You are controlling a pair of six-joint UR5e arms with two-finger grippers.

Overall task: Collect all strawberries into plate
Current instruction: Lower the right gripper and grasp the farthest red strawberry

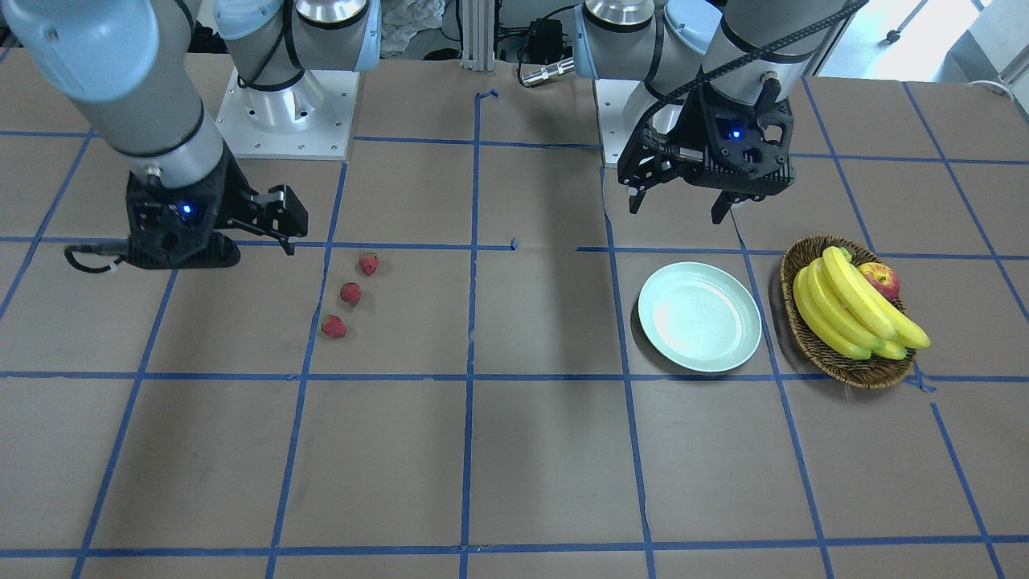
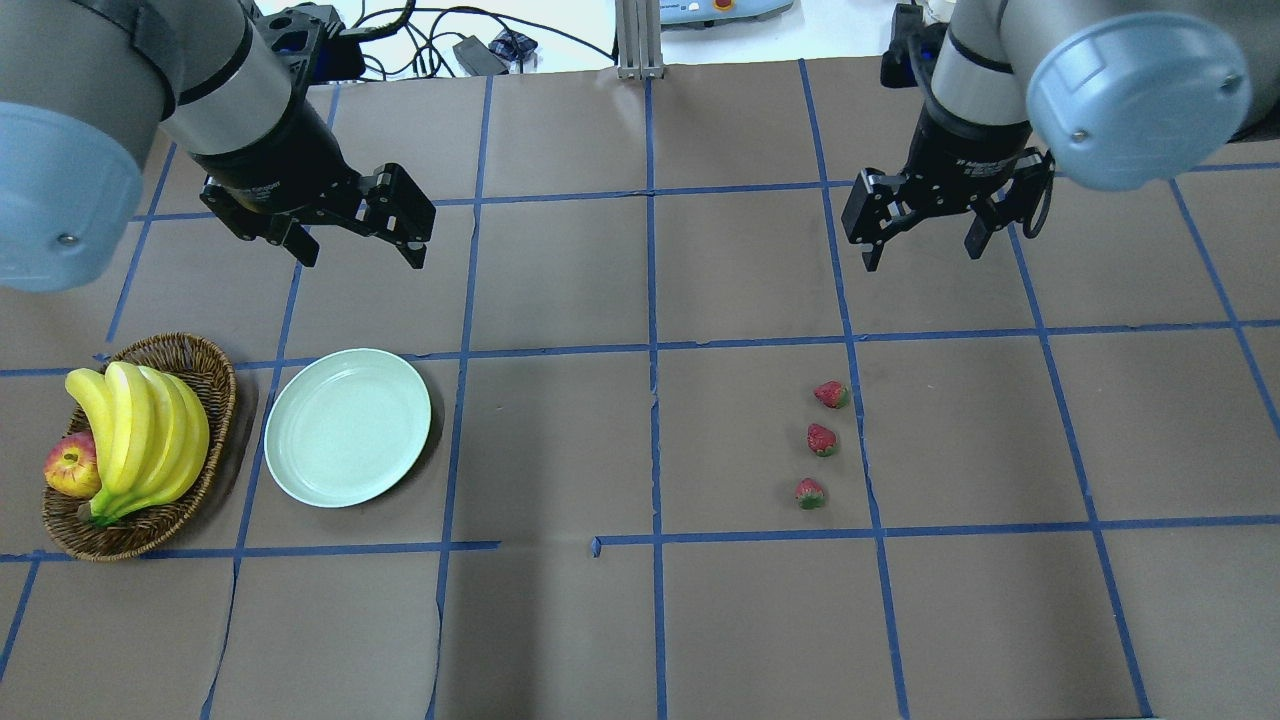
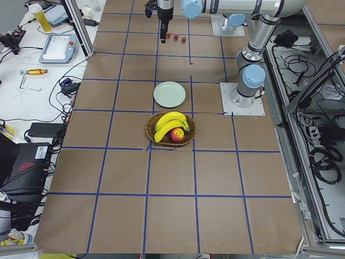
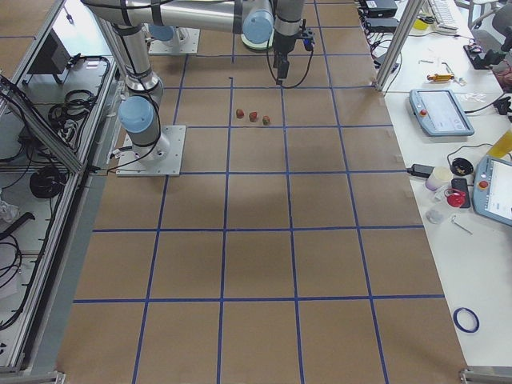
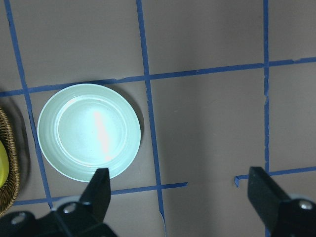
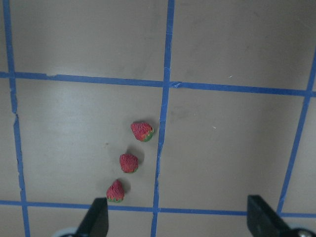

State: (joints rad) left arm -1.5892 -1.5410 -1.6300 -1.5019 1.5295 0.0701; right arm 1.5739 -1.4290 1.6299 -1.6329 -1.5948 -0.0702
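**Right end effector** (image 2: 920, 250): fingers spread wide, holding nothing, hanging above the table (image 2: 640, 620). The three strawberries (image 2: 821, 439) lie near it in a short row on the table. They are apart from one another and not beneath the fingers.

**Left end effector** (image 2: 360, 255): likewise wide open and empty, hanging near the plate (image 2: 347, 427). The plate sits bare just beside a basket (image 2: 212, 372) holding bananas (image 2: 140, 430) and an apple (image 2: 68, 468).

Strawberries and plate are well apart, on opposite halves of the table.

**Step in hand (judged):** the opening approach, as no berry is yet collected.

**Next move (judged):** the right end effector needs to centre over one strawberry and descend with its fingers straddling the berry. It should then close gently without nudging the neighbouring berries.
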